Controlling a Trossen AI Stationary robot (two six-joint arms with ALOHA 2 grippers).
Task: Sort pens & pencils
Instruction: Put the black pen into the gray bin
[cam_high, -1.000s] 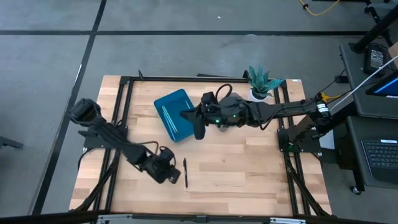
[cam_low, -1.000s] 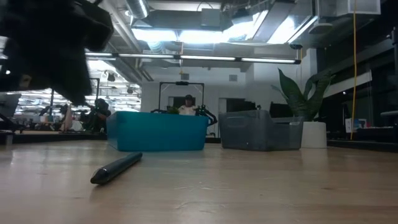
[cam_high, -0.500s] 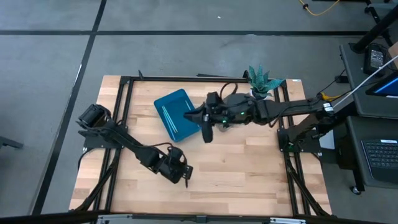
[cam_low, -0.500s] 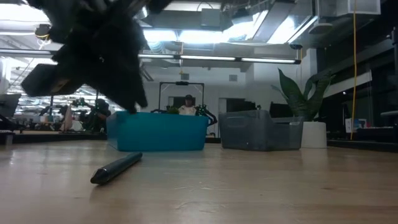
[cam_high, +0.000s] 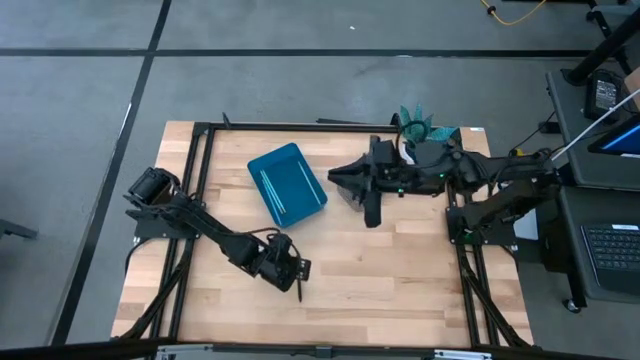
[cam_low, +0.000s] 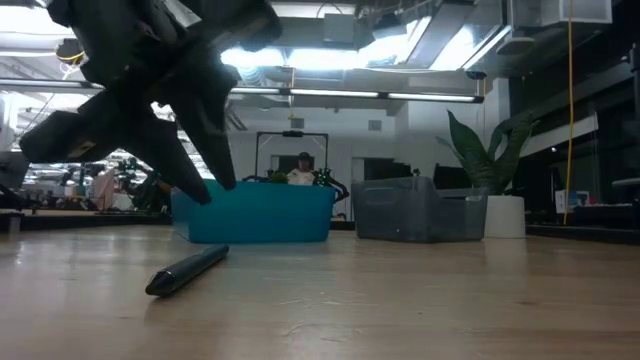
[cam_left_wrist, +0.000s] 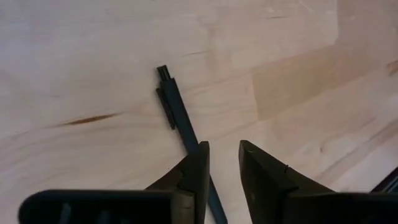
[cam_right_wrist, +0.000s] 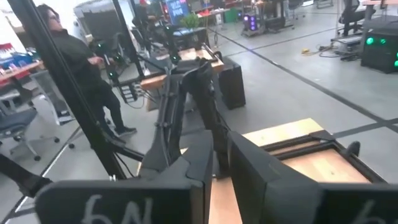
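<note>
One black pen (cam_left_wrist: 177, 112) lies flat on the wooden table near its front edge (cam_low: 187, 270), and only its tip shows in the high view (cam_high: 299, 291). My left gripper (cam_left_wrist: 222, 171) hovers just above the pen's lower half, pointing down, its fingers slightly open (cam_low: 210, 188) (cam_high: 292, 271). The pen runs beside and under one finger, apart from it. Light blue sticks (cam_high: 274, 186) lie in the teal tray (cam_high: 287, 184). My right gripper (cam_high: 372, 214) is shut and empty (cam_right_wrist: 219, 158), raised over the table's right half.
A clear grey bin (cam_low: 415, 210) stands next to the teal tray (cam_low: 255, 215) at the far side. A potted plant (cam_high: 418, 130) sits at the far right corner. A person (cam_right_wrist: 62, 68) stands in the room beyond the table. Bare wood lies around the pen.
My left gripper has moved toward the table's right, over the black pen, and come down closer to it. My right arm has drawn back from the teal tray toward the table's right edge. The pen has stayed where it was.
</note>
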